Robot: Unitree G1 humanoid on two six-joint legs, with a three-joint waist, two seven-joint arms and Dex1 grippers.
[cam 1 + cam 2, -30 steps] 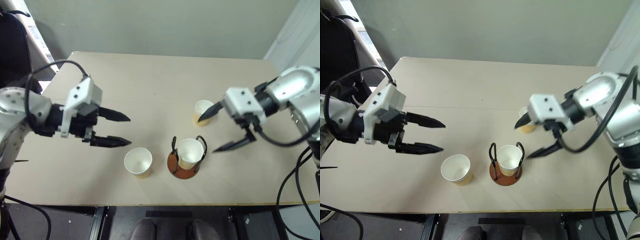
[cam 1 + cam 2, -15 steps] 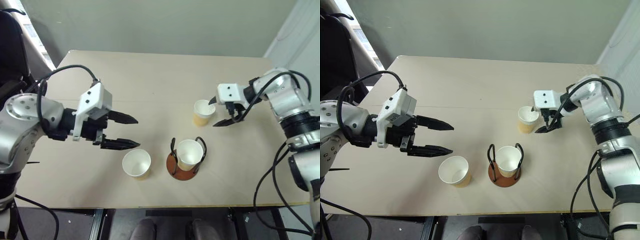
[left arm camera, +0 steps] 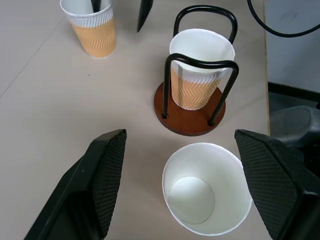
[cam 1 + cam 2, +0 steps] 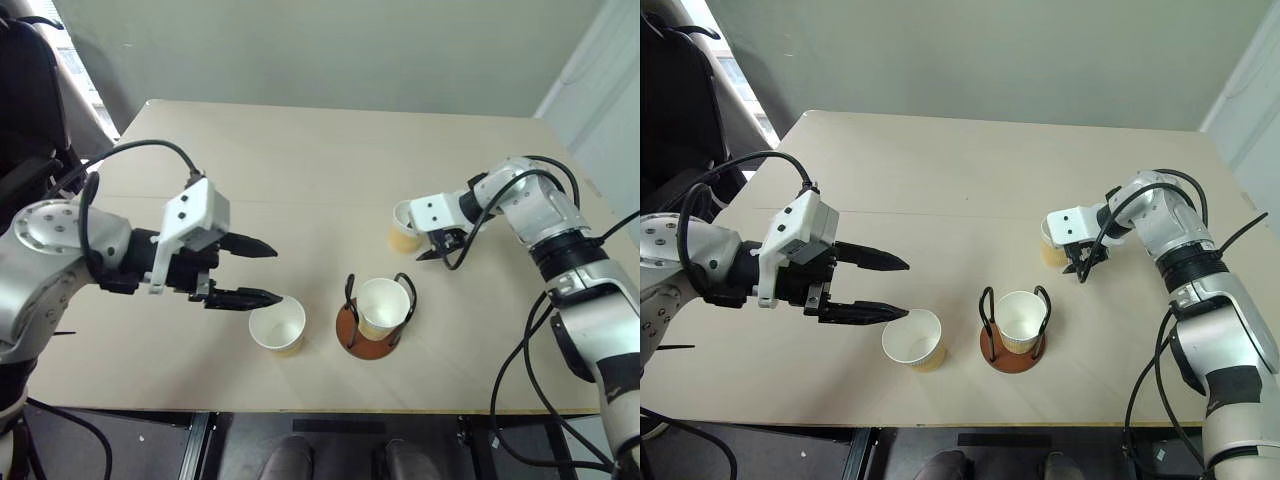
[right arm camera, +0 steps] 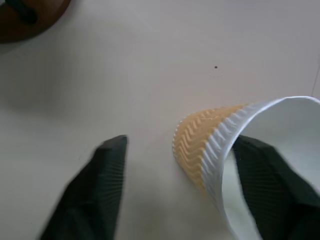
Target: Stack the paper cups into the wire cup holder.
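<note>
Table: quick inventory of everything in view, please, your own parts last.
Table: one, beige, under everything.
Cups: three, tan outside, white inside. One sits in the holder; one stands near the front edge, left of the holder; one stands behind the holder, to the right.
Holder: one, reddish-brown disc base with black wire loops, centre front.
Chair: one, dark, off the table's far left corner.
Left tool: black fingers spread, by the front cup's rim.
Right tool: one finger inside the far cup, one outside its wall.
</note>
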